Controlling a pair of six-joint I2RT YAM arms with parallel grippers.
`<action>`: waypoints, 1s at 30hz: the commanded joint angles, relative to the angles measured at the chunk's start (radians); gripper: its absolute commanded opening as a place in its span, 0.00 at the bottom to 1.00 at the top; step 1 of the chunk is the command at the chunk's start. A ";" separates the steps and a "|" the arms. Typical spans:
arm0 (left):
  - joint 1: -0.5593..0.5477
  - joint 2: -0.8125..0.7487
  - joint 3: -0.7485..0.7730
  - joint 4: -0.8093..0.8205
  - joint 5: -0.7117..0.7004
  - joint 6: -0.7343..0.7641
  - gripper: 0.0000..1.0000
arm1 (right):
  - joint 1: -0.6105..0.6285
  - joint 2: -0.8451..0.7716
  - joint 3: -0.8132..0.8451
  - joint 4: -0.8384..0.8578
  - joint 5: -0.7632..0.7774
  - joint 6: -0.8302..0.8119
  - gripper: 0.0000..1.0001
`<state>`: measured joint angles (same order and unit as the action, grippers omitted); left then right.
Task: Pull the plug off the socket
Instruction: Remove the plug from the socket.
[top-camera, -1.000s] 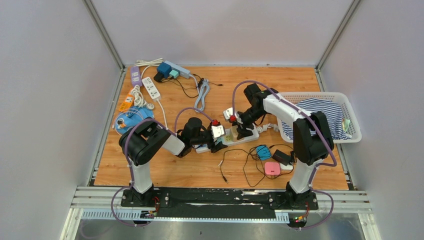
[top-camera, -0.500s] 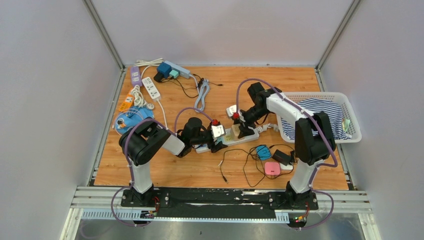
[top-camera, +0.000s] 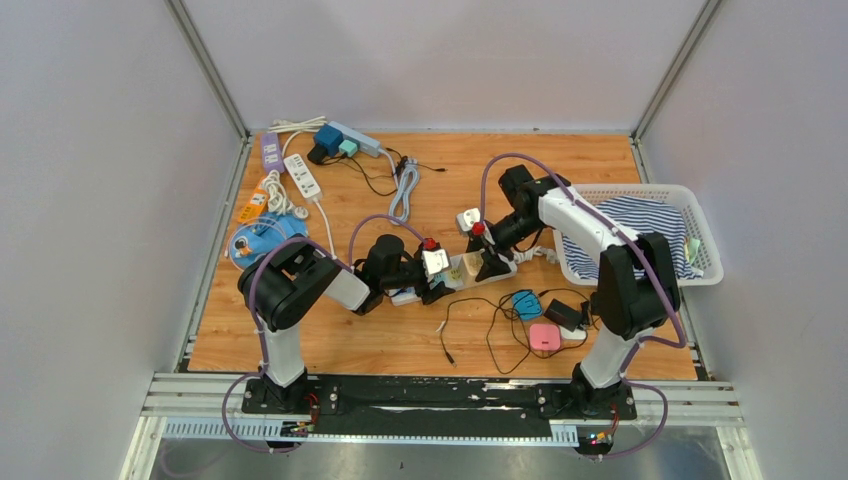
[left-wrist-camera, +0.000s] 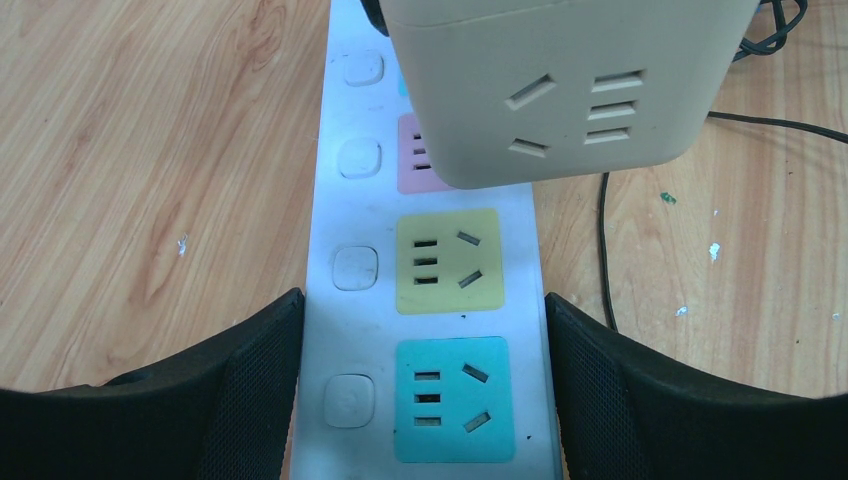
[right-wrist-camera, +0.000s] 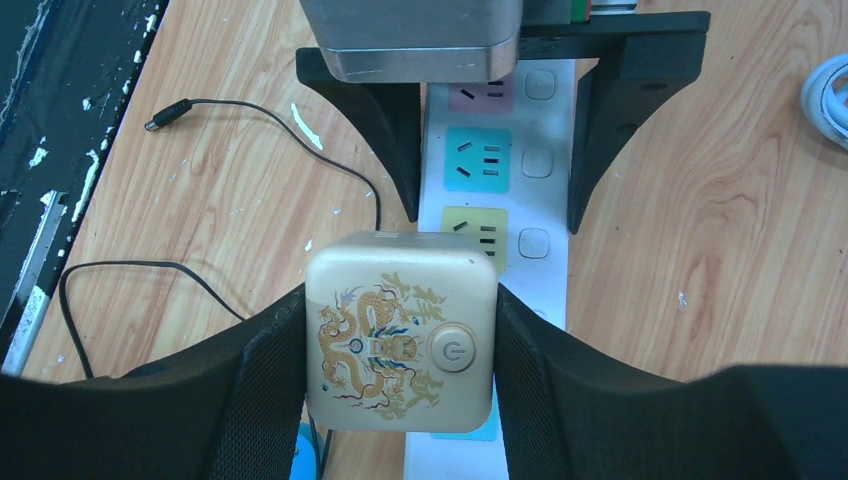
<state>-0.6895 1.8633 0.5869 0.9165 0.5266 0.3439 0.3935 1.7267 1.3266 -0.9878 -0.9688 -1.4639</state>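
A white power strip with coloured sockets lies on the wooden table. My left gripper is shut on it, one finger pressed to each long side. A cream cube plug with a gold dragon print and a power button sits over the strip. My right gripper is shut on the cube's two sides. From the left wrist the cube covers part of the pink socket. Whether its pins are still in the socket is hidden. From above, both grippers meet at the strip.
A white basket holding striped cloth stands to the right. A pink charger, a blue one and black cables lie in front of the strip. More power strips, a white cable coil and a blue disc lie back left.
My right arm has risen a little, still gripping the cube plug. The left arm and the strip have stayed put.
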 joint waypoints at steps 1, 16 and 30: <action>0.008 0.020 -0.010 -0.064 -0.059 -0.003 0.00 | 0.011 -0.045 -0.014 -0.043 -0.030 -0.020 0.00; -0.019 0.004 -0.027 -0.060 -0.140 0.005 0.85 | 0.006 -0.077 -0.013 -0.077 0.003 -0.055 0.00; -0.024 -0.051 -0.095 0.037 -0.177 -0.023 1.00 | -0.050 -0.195 -0.014 -0.153 0.023 -0.105 0.00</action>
<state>-0.7113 1.8385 0.5415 0.9482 0.3904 0.3218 0.3809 1.6077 1.3247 -1.0637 -0.9360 -1.5211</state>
